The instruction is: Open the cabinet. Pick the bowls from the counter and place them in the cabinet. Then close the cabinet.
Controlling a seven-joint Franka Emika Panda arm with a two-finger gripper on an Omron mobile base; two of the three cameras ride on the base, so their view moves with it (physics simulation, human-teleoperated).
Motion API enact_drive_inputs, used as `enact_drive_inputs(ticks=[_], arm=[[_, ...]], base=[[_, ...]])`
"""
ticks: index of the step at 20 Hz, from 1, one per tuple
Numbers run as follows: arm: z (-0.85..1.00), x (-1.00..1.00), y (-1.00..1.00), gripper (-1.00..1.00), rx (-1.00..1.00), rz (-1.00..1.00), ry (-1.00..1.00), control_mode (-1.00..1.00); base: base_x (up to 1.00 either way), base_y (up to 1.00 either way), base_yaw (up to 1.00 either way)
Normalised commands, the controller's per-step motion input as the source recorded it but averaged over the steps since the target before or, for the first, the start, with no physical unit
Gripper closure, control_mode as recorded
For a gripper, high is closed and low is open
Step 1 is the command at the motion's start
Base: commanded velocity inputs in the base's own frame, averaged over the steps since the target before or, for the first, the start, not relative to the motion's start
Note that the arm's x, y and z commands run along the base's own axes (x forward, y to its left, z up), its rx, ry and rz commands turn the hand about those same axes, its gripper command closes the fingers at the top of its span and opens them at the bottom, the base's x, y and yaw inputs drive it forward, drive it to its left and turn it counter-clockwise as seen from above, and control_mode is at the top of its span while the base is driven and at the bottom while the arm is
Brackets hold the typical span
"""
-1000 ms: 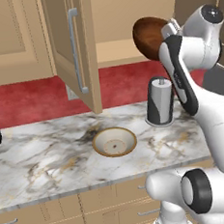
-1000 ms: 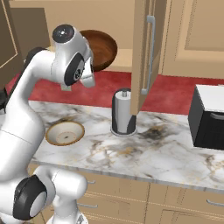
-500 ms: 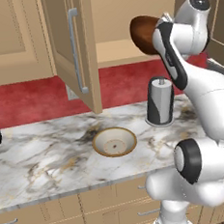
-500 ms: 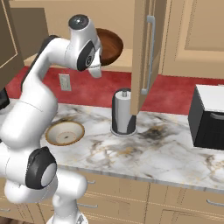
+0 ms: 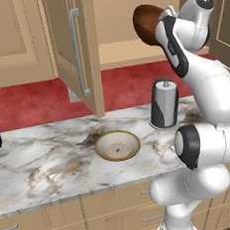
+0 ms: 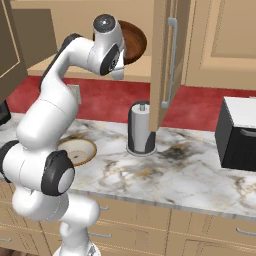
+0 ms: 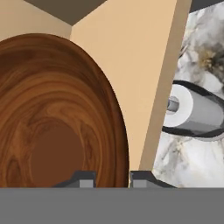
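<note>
Currently the dark wooden bowl (image 7: 57, 118) is riding on edge, its rim pinched between the fingertips (image 7: 83, 178) of the hand (image 7: 109, 180), just at the mouth of the open cabinet (image 5: 130, 46) above its shelf. A thin rim grip on a tilted bowl is looking marginal: any knock against the open door (image 6: 162, 65) or the shelf lip could be twisting it loose, dropping it toward the grey canister (image 5: 164, 104) on the tabletop (image 5: 52, 163). The cream bowl (image 5: 117, 145) is waiting on the tabletop, apart from the canister. Releasing while tilted risks the bowl rolling back out.
</note>
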Motion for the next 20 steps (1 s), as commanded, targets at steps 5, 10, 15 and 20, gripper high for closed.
enact_drive_inputs(ticks=[5, 10, 15, 20], arm=[[0.00, 0.37, 0.00, 1.00, 0.01, 0.00, -0.21, -1.00], [-0.01, 0.15, 0.00, 1.00, -0.24, -0.01, 0.06, -1.00], [0.03, 0.00, 0.12, 1.00, -0.42, -0.16, 0.17, -1.00], [0.00, 0.01, 0.05, 1.00, -0.06, -0.03, 0.02, -1.00]], base=[[0.00, 0.00, 0.00], [0.00, 0.00, 0.00], [0.00, 0.00, 0.00], [0.00, 0.00, 0.00]])
